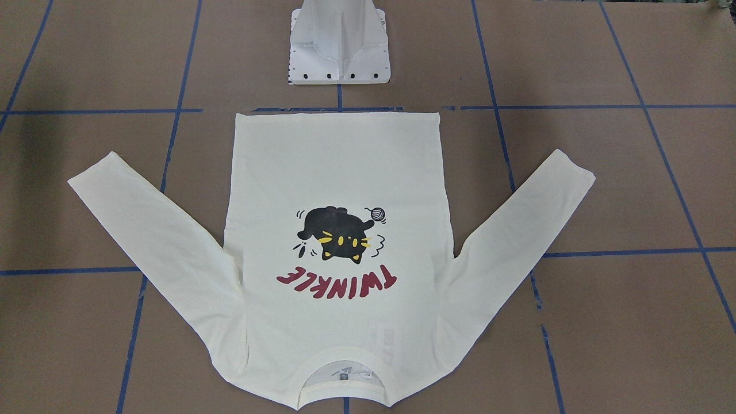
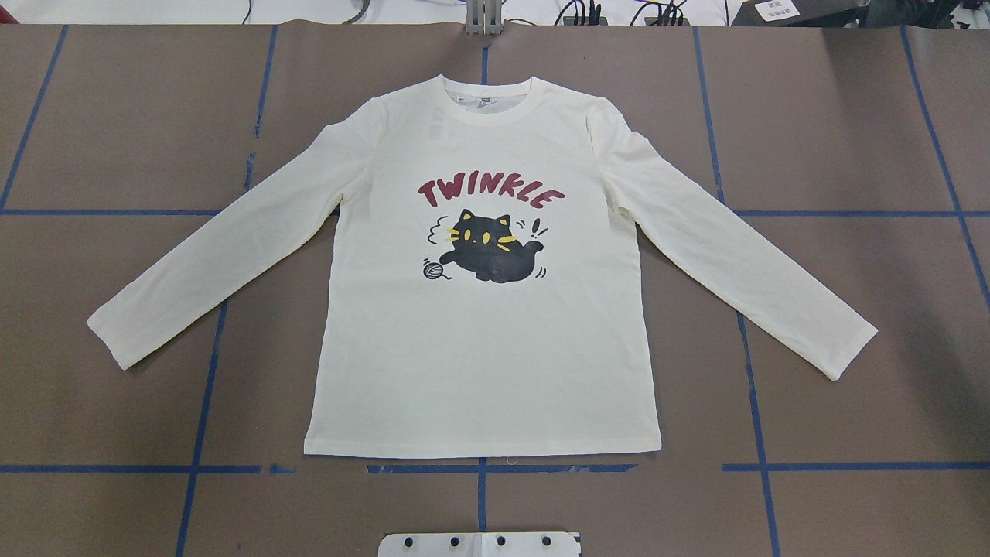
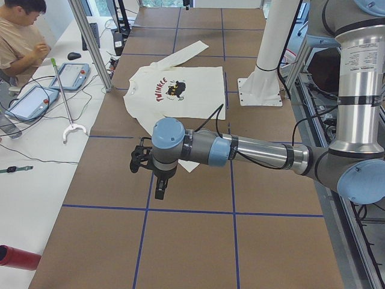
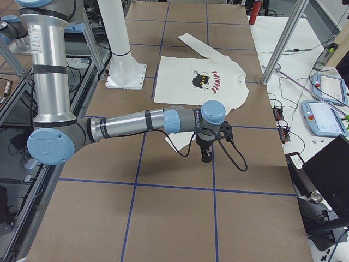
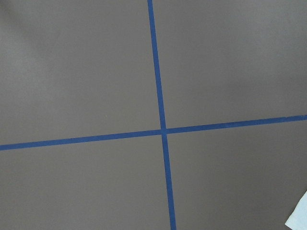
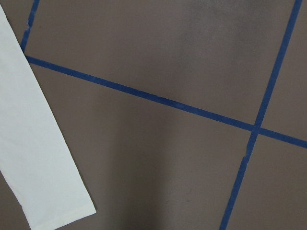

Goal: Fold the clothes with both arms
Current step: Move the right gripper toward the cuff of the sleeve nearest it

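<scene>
Left pincer [image 3: 159, 190] and right pincer [image 4: 207, 156] are hovering near the sleeve ends of the T-shirt [image 2: 483, 340]; released or clenched, I cannot tell. That T-shirt is lying flat, print up, sleeves spread. I am aiming to take both cuffs together, lifting evenly, avoiding wrinkles.

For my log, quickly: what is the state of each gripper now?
Left gripper: cannot be told, side view only.
Right gripper: cannot be told, side view only.

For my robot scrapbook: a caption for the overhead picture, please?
Cat shirt spread flat, sleeves out, on the brown table.
</scene>
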`<state>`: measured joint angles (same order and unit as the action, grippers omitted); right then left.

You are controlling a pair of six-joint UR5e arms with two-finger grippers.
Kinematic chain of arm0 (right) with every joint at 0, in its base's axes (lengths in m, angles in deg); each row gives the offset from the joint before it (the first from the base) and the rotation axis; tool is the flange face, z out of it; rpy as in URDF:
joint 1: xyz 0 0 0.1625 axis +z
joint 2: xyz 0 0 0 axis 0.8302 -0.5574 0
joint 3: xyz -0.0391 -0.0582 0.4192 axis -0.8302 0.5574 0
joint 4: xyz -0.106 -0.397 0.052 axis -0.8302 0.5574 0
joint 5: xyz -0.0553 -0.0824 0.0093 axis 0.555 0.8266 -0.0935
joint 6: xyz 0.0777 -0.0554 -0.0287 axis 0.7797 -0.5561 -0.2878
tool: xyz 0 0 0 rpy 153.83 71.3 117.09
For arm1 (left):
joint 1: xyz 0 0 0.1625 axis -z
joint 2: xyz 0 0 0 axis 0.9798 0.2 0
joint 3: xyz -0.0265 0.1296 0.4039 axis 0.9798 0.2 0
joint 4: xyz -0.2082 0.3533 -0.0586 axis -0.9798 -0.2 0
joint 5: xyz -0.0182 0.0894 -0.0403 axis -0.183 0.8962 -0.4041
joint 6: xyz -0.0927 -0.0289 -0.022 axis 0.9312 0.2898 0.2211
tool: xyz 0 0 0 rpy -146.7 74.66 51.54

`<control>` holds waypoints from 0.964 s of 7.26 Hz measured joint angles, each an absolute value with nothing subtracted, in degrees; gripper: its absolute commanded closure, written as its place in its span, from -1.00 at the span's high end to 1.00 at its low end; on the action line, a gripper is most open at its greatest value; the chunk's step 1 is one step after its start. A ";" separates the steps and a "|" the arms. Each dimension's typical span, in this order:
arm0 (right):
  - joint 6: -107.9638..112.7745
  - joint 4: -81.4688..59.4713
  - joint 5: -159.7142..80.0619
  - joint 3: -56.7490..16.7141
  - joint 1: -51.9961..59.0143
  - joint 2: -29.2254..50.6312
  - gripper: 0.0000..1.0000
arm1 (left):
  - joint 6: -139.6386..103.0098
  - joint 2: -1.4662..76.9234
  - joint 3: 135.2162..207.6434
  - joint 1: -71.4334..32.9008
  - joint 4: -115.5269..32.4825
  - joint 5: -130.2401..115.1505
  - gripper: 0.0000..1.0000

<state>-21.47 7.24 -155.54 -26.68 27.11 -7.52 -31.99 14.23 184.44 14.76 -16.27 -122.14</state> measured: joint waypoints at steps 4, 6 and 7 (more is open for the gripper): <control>-21.40 5.81 -156.31 -26.80 26.88 -8.47 1.00 | -31.54 13.82 187.69 14.50 -16.86 -123.34 1.00; -20.81 -3.94 -158.57 -26.66 23.76 -12.02 1.00 | -31.54 13.79 187.99 14.45 -18.02 -125.88 1.00; -16.53 -10.39 -158.85 -26.49 20.69 -13.93 0.96 | -31.53 13.67 188.02 14.44 -19.63 -127.59 1.00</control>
